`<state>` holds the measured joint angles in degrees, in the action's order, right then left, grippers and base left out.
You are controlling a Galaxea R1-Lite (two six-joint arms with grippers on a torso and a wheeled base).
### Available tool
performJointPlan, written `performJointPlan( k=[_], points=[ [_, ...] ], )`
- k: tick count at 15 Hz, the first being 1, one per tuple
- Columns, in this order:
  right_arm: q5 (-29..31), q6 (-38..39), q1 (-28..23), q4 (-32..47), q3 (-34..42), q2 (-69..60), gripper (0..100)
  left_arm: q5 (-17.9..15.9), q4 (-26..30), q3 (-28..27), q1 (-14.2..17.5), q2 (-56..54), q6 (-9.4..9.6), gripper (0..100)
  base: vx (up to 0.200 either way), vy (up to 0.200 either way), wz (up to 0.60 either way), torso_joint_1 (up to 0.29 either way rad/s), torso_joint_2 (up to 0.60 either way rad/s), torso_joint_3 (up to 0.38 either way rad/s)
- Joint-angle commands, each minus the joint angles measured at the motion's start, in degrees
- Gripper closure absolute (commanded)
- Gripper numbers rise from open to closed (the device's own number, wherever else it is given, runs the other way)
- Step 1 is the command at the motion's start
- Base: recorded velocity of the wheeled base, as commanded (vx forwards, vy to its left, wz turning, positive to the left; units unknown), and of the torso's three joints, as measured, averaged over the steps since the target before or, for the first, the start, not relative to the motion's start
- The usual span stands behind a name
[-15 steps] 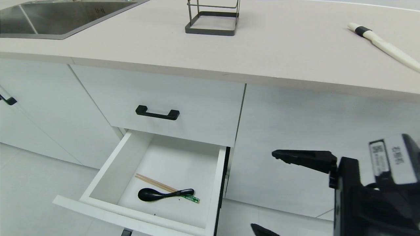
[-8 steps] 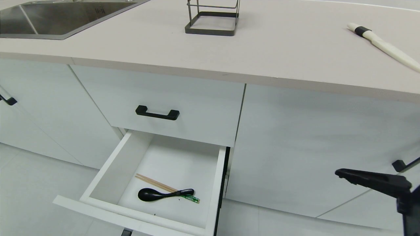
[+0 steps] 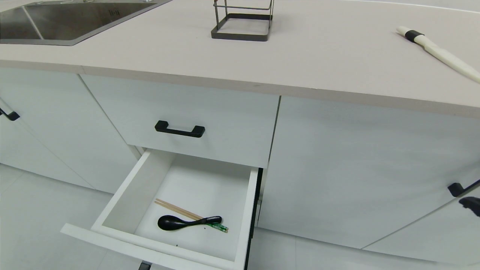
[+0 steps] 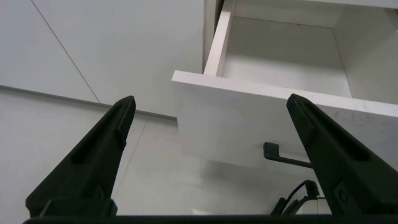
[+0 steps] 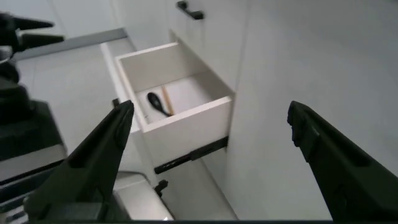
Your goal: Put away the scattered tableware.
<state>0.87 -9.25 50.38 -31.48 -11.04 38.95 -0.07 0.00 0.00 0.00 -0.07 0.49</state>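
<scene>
One spoon [image 3: 170,222] and two chopsticks [image 3: 176,208] lay in one drawer [image 3: 131,191]; one rack [image 3: 240,36], one sink [image 3: 75,18] and one white utensil [image 3: 442,56] occupied the tabletop [image 3: 337,56].

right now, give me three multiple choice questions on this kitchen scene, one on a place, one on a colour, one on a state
1. Where does the spoon lie?
A. on a plate
B. in the drawer
C. in a cup

2. What colour is the spoon?
A. white
B. black
C. red

3. How is the left hand?
A. shut on a fork
B. shut on nothing
C. open, holding nothing

Answers:
1 B, it lies on the floor of the pulled-out drawer with the chopsticks.
2 B, its bowl and handle are both black.
3 C, its fingers stand wide apart with nothing between them.
</scene>
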Motion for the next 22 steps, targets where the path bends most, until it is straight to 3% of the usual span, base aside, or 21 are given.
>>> performJointPlan(
  k=[1,4,6,9,14,19,21,22],
  points=[
    [-0.25,0.46,-8.99,0.27,0.15,-6.17,0,-0.01,0.00,0.00,0.00,0.07,0.04,0,0.000,0.000,0.00,0.000,0.00,0.000],
    [-3.41,0.73,-23.75,3.09,0.15,-14.16,0,-0.01,0.00,0.00,0.00,0.07,-0.05,0,0.000,0.000,0.00,0.000,0.00,0.000],
    [-8.69,0.64,-34.91,8.01,-0.21,-19.96,0,-0.01,0.00,0.00,0.00,0.07,0.04,0,0.000,0.000,0.00,0.000,0.00,0.000],
    [-12.91,1.25,-44.93,12.05,-0.91,-25.68,0,-0.01,0.00,0.00,0.00,0.07,0.04,0,0.000,0.000,0.00,0.000,0.00,0.000],
    [-12.73,7.76,-50.65,12.14,0.76,-30.16,0,-0.10,-0.09,0.00,0.00,0.07,-0.05,0,0.000,0.000,0.00,0.000,0.00,0.000],
    [-10.89,7.93,-50.38,13.28,11.04,-38.16,0,-0.10,-0.09,0.00,0.00,0.07,0.04,0,0.000,0.000,0.00,0.000,0.00,0.000],
    [-10.53,7.49,-50.38,17.50,11.04,-38.16,0,-0.37,-0.09,0.00,0.00,0.07,0.22,0,0.000,0.000,0.00,0.000,0.00,0.000],
    [-10.97,6.70,-50.38,23.48,11.04,-38.16,0,-1.25,0.00,0.00,0.00,0.07,0.04,0,0.000,0.000,0.00,0.000,0.00,0.000]
  ],
)
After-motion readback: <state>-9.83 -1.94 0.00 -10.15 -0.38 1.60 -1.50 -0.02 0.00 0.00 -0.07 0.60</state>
